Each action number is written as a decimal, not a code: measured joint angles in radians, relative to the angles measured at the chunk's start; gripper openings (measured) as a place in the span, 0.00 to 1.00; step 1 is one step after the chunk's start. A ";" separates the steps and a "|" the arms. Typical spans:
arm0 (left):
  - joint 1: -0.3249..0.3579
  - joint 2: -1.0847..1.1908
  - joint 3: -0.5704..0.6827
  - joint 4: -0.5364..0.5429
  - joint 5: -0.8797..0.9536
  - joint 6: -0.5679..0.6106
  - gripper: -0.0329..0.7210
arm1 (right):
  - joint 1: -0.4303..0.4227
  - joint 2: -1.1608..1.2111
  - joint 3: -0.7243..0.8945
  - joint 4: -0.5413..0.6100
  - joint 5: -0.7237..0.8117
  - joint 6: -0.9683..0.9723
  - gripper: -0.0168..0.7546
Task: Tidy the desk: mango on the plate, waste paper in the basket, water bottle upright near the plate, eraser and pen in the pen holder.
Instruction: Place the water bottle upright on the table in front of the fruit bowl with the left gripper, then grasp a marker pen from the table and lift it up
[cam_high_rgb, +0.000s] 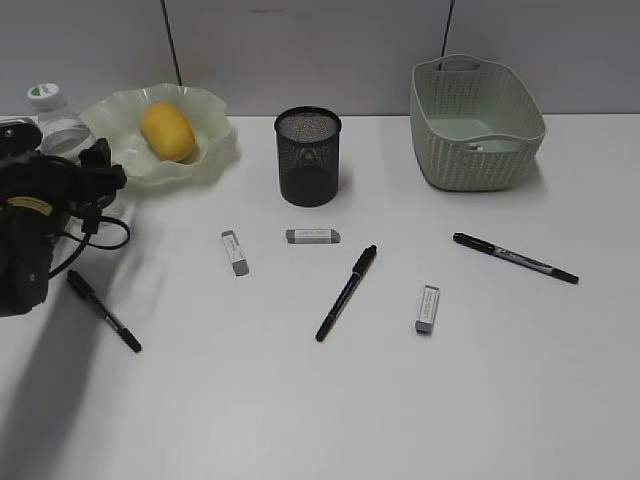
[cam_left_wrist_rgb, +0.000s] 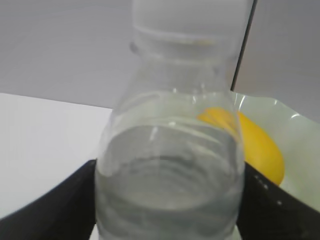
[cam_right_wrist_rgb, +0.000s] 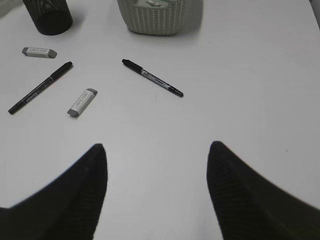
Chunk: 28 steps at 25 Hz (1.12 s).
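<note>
clear bottle: water bottle (cam_left_wrist_rgb: 170, 165) upright at 9 o'clock of the plate (cam_high_rgb: 215, 150)
left tool (cam_left_wrist_rgb: 167, 220): fingers flank it, grip unclear, can't tell
right tool (cam_right_wrist_rgb: 157, 195): wide open, empty
tip: back straight out, don't tip it

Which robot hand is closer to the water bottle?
Left. The left gripper has the water bottle between its fingers beside the plate; the right gripper hovers far off near the pens.
</note>
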 joint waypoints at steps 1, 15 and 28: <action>0.000 -0.001 0.011 0.002 0.000 0.000 0.84 | 0.000 0.000 0.000 0.000 0.000 0.000 0.67; 0.000 -0.265 0.252 0.098 0.135 -0.001 0.84 | 0.000 0.000 0.000 0.000 0.000 0.000 0.67; 0.000 -0.807 0.047 0.283 1.482 -0.001 0.83 | 0.000 0.000 0.000 0.000 -0.001 0.000 0.67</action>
